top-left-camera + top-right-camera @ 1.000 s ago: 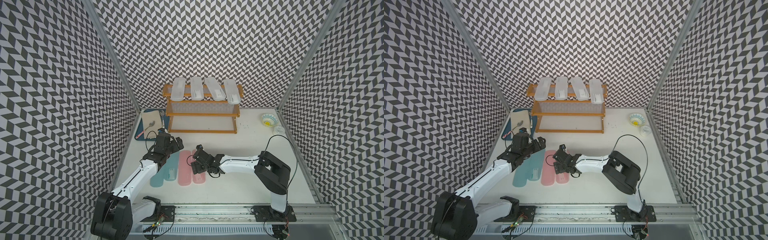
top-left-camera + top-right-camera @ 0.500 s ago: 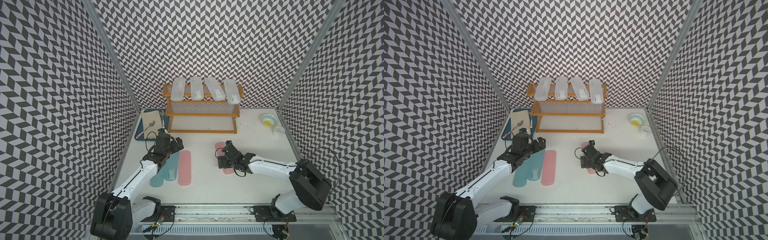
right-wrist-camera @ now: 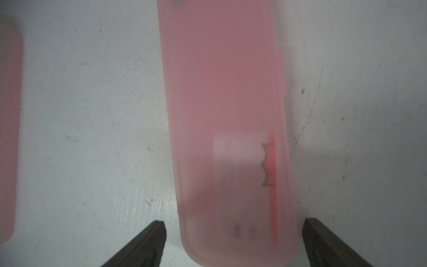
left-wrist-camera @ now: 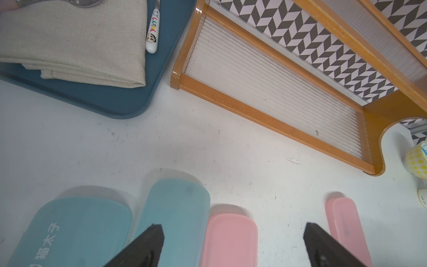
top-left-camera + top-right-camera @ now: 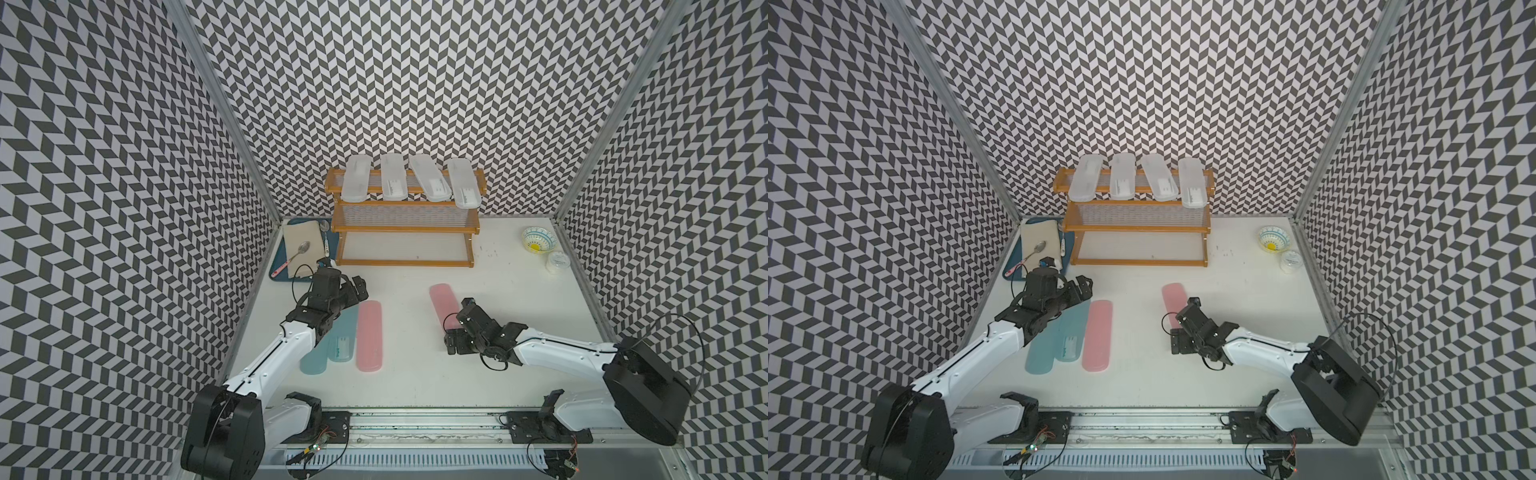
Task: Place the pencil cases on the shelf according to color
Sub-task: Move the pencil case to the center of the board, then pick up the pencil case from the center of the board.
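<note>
While the left arm (image 5: pixel 282 349) stayed put: the right arm (image 5: pixel 557 349) pulled 1 pink case (image 5: pixel 440 301) away from the others and out to the middle of the tabletop (image 5: pixel 519 291). 1 second ago it lay right beside the other pink case (image 5: pixel 369 336).
What that means: this pink case now lies alone, in front of the shelf (image 5: pixel 405 262) but not on it. I think it is easier to grab there, with nothing crowding it.
Right tool (image 3: pixel 233 226): wide open. Its 2 fingers sit 1 on each side of the near end of the pink case. It does not squeeze the case. 1 finger looks very close to the edge; I cannot tell if it touches.
Left tool (image 4: pixel 231 228): wide open and holds nothing. It hangs above the far ends of the 2 blue cases (image 5: pixel 345 336) and the other pink case.
Shelf: 4 white cases (image 5: pixel 409 178) lie on the top step. The middle and bottom steps are bare.
Still to do: 2 pink and 2 blue cases are on the tabletop, so I guess about half the job is left.
</note>
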